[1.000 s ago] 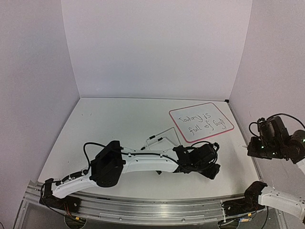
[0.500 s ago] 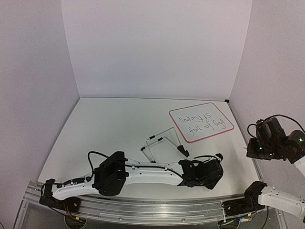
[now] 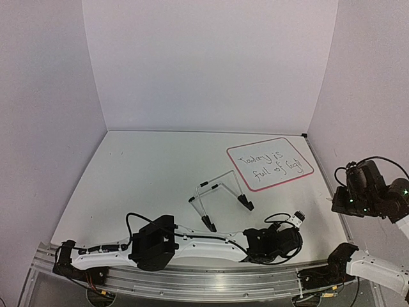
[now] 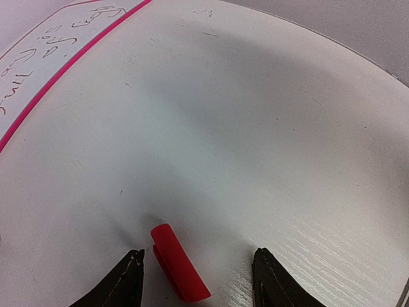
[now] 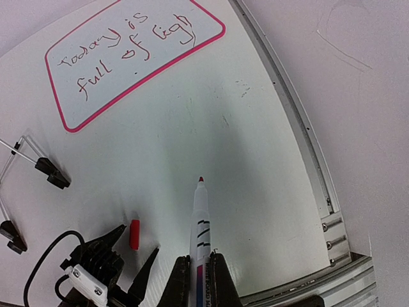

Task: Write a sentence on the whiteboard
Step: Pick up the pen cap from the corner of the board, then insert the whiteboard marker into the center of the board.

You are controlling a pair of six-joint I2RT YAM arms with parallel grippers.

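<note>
The sentence [image 5: 121, 48] on the whiteboard [image 5: 160, 57] looks finished. The right tool [image 5: 197, 262] pinches the uncapped marker [image 5: 200, 217]; the left tool [image 4: 198, 254], spread around the red cap [image 4: 177, 263], must close next.

Table [image 3: 140, 173] is a plain matte white top with a few small scuffs, and an aluminium rail [image 3: 211, 281] runs along the near edge and up the right side. Three things are sitting on it. The pink-framed whiteboard [image 3: 269, 164] lies flat in the far right corner, turned at an angle. The wire stand [image 3: 205, 184] with black feet is around the middle, just clear of the board. A little red marker cap [image 5: 134, 233] lies on its side at the front right, well apart from the board.
</note>
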